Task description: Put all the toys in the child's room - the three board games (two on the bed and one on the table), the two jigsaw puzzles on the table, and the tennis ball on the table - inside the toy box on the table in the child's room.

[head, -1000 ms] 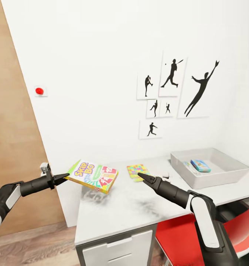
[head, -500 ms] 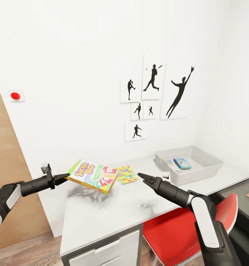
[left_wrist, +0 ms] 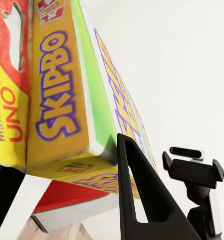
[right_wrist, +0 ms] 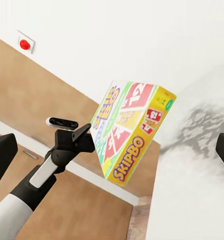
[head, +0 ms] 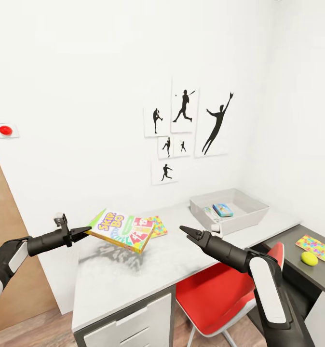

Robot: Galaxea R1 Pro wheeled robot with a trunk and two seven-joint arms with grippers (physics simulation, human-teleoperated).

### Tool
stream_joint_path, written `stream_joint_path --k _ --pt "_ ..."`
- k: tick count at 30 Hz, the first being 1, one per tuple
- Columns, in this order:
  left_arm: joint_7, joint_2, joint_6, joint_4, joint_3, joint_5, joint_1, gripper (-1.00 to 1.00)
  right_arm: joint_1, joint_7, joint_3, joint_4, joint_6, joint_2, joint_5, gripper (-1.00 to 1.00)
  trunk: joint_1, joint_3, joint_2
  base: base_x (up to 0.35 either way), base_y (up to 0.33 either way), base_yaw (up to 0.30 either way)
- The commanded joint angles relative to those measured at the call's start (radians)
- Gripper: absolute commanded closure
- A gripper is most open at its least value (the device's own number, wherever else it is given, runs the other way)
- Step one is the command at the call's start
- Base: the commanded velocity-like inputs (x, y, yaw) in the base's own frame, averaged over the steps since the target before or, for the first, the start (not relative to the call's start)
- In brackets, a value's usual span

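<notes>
Left claw (head: 85, 232) clamped on one corner of the Skip-Bo board game (head: 121, 230), carried level above the near end of the white desk (head: 133, 274) and casting a shadow there. Seen from the right wrist, the same box (right_wrist: 131, 131) hangs off the left claw (right_wrist: 89, 140) by its edge alone. Right claw (head: 186, 232) empty, held over the desk, tips visibly parted.

Toy box (head: 251, 208) well apart at the far end of the desk, a small blue game (head: 222, 210) already lying inside. One jigsaw puzzle (head: 155, 226) flat on the desk just behind the held box; another jigsaw puzzle (head: 321, 247) and the tennis ball (head: 309, 258) on a separate dark desk (head: 297, 267) to the right.

Judged by look: a light, stiff cardboard box, glossy and so likely slippery, prone to swinging or twisting from a corner pinch. Better taken at the middle of a long edge, pinching across the thin side. Puzzles probably thin and hard to lift flat; ball apt to roll.
</notes>
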Motion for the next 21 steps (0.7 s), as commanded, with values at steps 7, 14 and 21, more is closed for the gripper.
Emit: stream_joint_path --k 7,14,21 --pt "-0.002 -0.001 0.007 0.0 0.003 0.004 -0.001 1.0 -0.001 0.01 -0.002 0.0 0.005 0.001 0.01 -1.0 -0.027 0.021 0.048 -0.001 0.0 -0.029" --pt "-0.002 -0.002 0.006 0.0 0.0 0.005 -0.001 1.0 -0.001 0.011 -0.004 0.0 0.006 0.001 0.01 -1.0 -0.054 0.043 0.097 0.0 0.0 -0.245" --pt "-0.002 -0.004 0.004 0.0 -0.005 0.004 -0.001 1.0 0.0 0.012 -0.005 0.0 0.007 0.001 0.009 -1.0 -0.08 0.066 0.146 0.0 0.0 -0.275"
